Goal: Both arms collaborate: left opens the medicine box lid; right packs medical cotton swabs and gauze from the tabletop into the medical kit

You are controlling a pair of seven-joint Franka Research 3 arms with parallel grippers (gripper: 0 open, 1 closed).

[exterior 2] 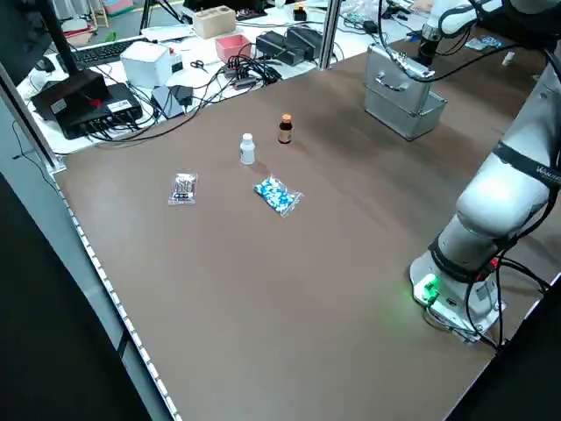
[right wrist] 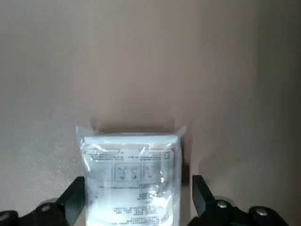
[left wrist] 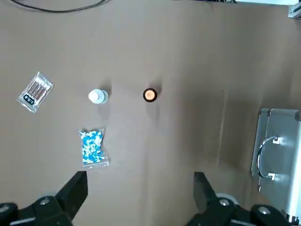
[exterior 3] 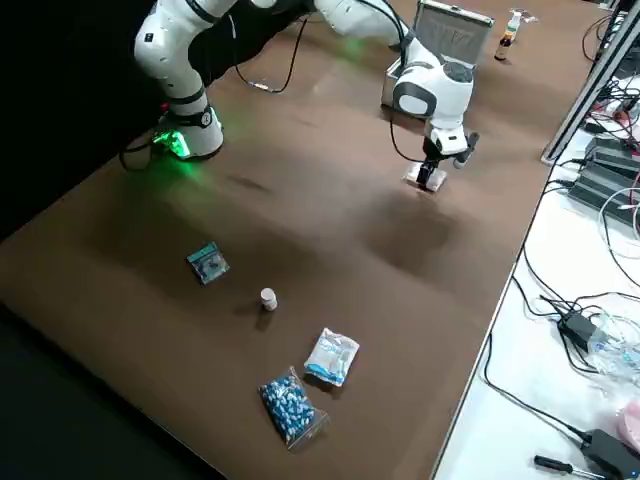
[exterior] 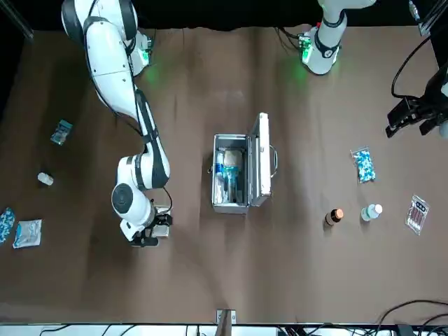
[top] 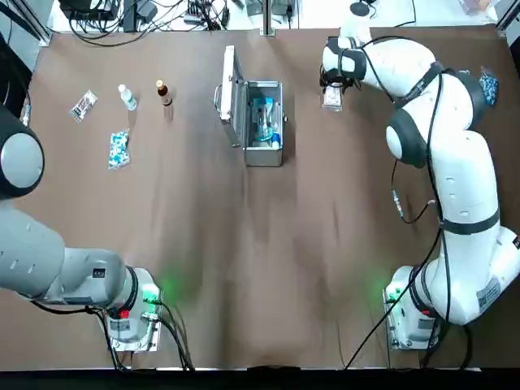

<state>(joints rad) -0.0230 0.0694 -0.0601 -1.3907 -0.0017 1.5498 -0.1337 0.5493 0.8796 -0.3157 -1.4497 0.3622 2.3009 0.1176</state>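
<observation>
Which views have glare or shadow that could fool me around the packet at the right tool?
Right wrist view: bright glare on the lower part of the gauze packet washes out some print, and a dark shadow lies along its far edge and one side; right side view: a soft dark shadow patch on the tabletop near the right tool.

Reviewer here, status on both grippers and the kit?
Right gripper open, astride gauze. Left gripper open, beyond medicine bottles. Medical kit lid up, blue packet inside.
</observation>
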